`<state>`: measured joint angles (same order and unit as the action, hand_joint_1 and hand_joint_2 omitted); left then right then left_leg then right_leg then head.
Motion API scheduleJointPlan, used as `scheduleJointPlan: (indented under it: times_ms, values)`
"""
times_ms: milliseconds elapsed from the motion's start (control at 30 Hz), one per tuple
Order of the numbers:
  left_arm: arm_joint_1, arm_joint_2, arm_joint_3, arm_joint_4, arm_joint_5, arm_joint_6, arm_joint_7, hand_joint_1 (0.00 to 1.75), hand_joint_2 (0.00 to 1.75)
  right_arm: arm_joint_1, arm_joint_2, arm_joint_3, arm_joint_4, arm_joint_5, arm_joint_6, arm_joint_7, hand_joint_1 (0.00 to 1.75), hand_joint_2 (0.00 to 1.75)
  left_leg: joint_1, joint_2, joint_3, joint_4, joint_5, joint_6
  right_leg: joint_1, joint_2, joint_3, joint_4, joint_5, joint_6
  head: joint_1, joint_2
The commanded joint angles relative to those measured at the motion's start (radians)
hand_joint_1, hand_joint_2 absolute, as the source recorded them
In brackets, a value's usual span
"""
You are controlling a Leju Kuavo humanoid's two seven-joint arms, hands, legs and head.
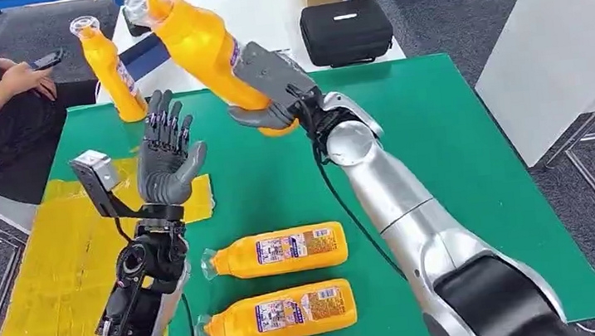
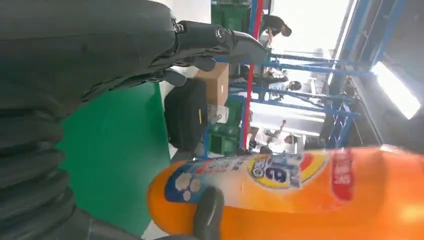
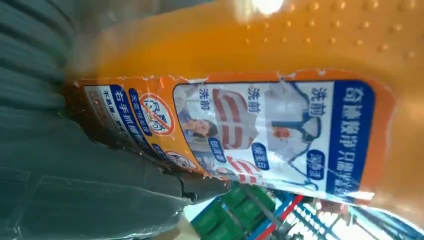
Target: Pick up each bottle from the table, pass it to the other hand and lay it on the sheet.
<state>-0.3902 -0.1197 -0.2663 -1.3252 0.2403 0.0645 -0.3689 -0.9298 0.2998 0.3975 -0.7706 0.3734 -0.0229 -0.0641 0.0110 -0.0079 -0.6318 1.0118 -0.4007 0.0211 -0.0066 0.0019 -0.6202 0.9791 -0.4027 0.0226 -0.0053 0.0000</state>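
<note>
- While the right hand [image 1: 273,87] grips an orange bottle [image 1: 201,40] raised above the green table [image 1: 461,167], the left hand [image 1: 166,153] waits nearby, fingers spread, holding nothing.
- Handover looks not yet made.
- Yellow sheet [image 1: 47,278] at the table's left carries no bottle.
- Two bottles [image 1: 282,250] lie flat on the table; another [image 1: 110,67] stands at the far edge.

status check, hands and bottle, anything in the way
Right hand holds orange bottle raised and tilted. Left hand open, raised beside it, not touching. Yellow sheet bare near left arm. Nothing between the hands.
</note>
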Motion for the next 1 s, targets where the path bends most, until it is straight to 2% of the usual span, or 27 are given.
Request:
scheduleJointPlan:
  times_ms: [33,233,333,500,633,767,900,1000]
  values:
    - [-0.041,-0.018,-0.054,-0.008,-0.021,0.010,0.004,0.00,1.75,-0.087,0.043,0.060,0.195,0.009,0.005,0.032,1.75,1.75,0.000,0.000,0.002,0.001,-0.001,0.000,0.000,0.000,0.002,0.001,-0.001,0.000,0.000,0.000]
    - [-0.056,-0.041,-0.115,-0.015,-0.039,0.005,0.031,0.00,1.75,-0.116,0.049,0.101,0.278,0.048,0.005,0.063,1.75,1.75,-0.001,-0.001,0.001,0.001,-0.001,0.000,0.000,-0.001,0.002,0.001,-0.001,0.000,0.000,0.000]
    - [-0.057,-0.044,-0.118,-0.014,-0.039,0.005,0.032,0.00,1.75,-0.115,0.049,0.105,0.277,0.049,0.004,0.064,1.75,1.75,-0.001,0.000,0.001,0.001,-0.001,0.000,-0.001,-0.001,0.002,0.001,-0.001,0.000,0.000,0.000]
    - [-0.087,-0.057,-0.146,-0.001,-0.035,-0.006,0.046,0.00,1.75,-0.083,0.049,0.217,0.267,0.028,0.009,0.102,1.75,1.75,0.000,-0.002,0.002,0.001,-0.002,-0.001,0.000,-0.002,0.003,0.001,-0.002,-0.001,0.000,0.000]
    - [-0.090,-0.057,-0.149,0.001,-0.034,-0.005,0.049,0.00,1.75,-0.075,0.049,0.238,0.259,0.015,-0.003,0.109,1.75,1.75,0.000,-0.002,0.002,0.001,-0.001,0.000,0.000,-0.003,0.002,0.000,-0.002,-0.001,0.000,0.000]
    - [-0.123,-0.062,-0.181,0.032,-0.018,-0.006,0.066,0.00,1.75,-0.060,0.049,0.417,0.247,-0.007,-0.013,0.145,1.75,1.75,0.000,-0.002,0.001,0.001,-0.001,0.000,0.000,-0.002,0.001,0.000,-0.001,0.000,0.000,0.000]
    - [-0.149,-0.075,-0.214,0.060,-0.007,-0.003,0.100,0.00,1.75,-0.058,0.049,0.495,0.212,-0.020,-0.046,0.156,1.75,1.75,0.000,-0.003,0.002,0.001,-0.001,0.000,0.000,-0.004,0.003,0.000,-0.002,0.000,0.000,0.000]
    - [-0.151,-0.073,-0.220,0.060,-0.003,0.002,0.103,0.00,1.75,-0.065,0.049,0.507,0.208,-0.032,-0.045,0.168,1.75,1.75,0.000,-0.002,0.000,0.002,-0.001,0.000,0.001,-0.004,0.001,0.000,-0.002,0.000,0.000,0.000]
